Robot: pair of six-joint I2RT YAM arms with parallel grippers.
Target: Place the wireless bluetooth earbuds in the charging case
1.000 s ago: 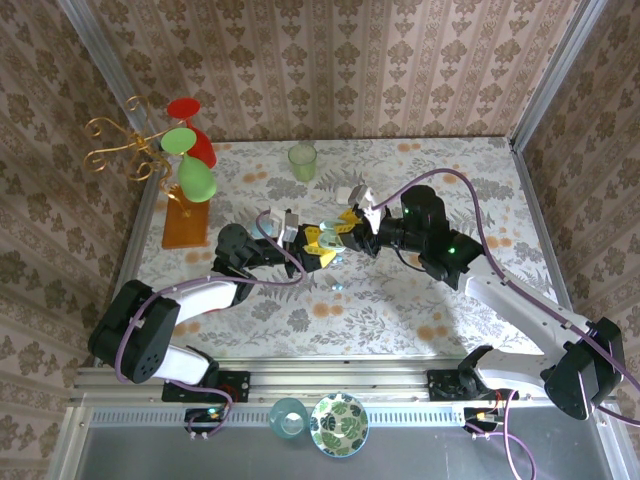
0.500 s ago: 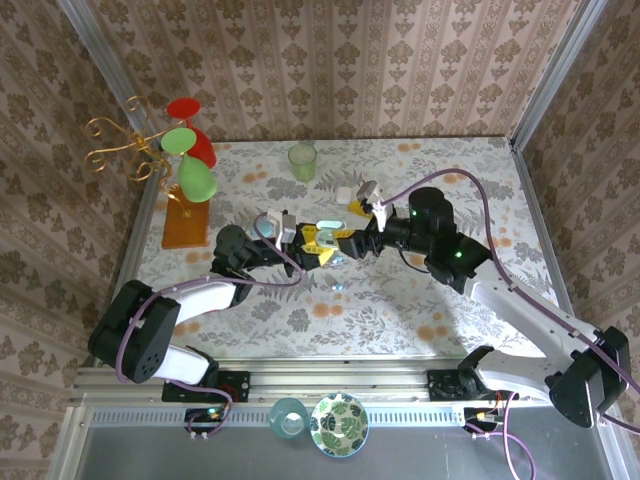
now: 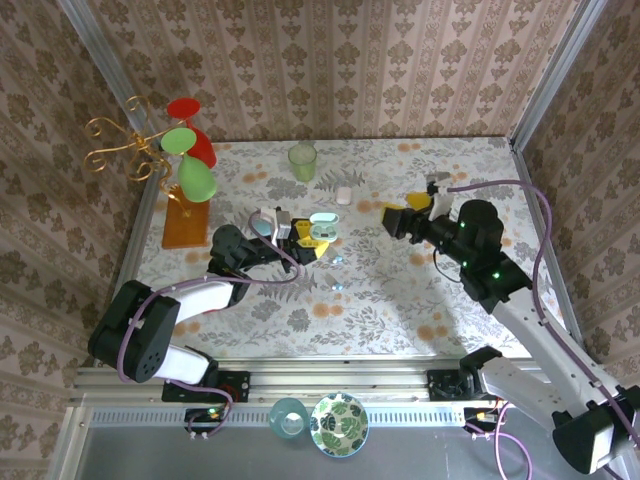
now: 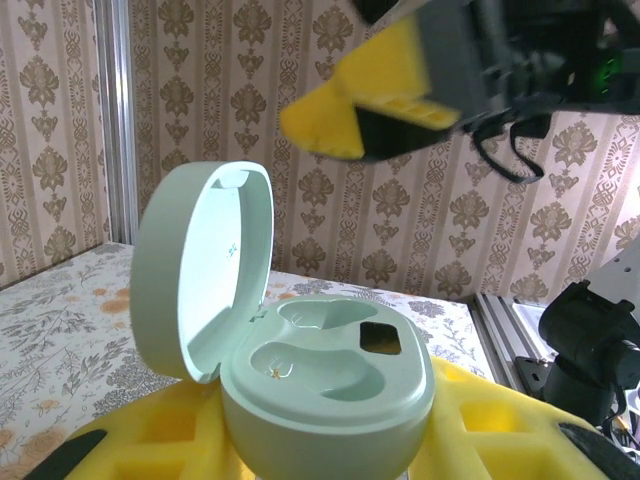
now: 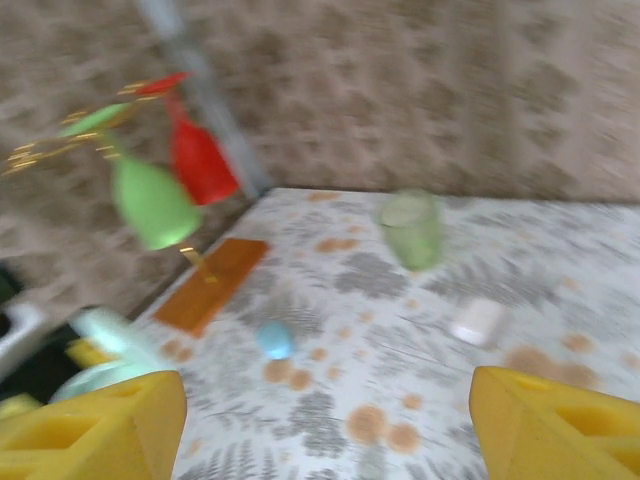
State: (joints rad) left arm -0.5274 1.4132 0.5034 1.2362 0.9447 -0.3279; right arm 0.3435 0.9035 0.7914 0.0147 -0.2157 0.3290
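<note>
Free table [image 3: 365,262] between charging case [image 3: 322,229] and right end effector [image 3: 395,220]

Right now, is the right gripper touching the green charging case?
Apart. The top external view shows bare table between the right gripper and the green charging case.

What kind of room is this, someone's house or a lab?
Probably a lab test booth dressed like a home: wallpapered panels in a bare metal frame, a floral table, and a left arm and right arm bolted to a rail at its near edge.
</note>
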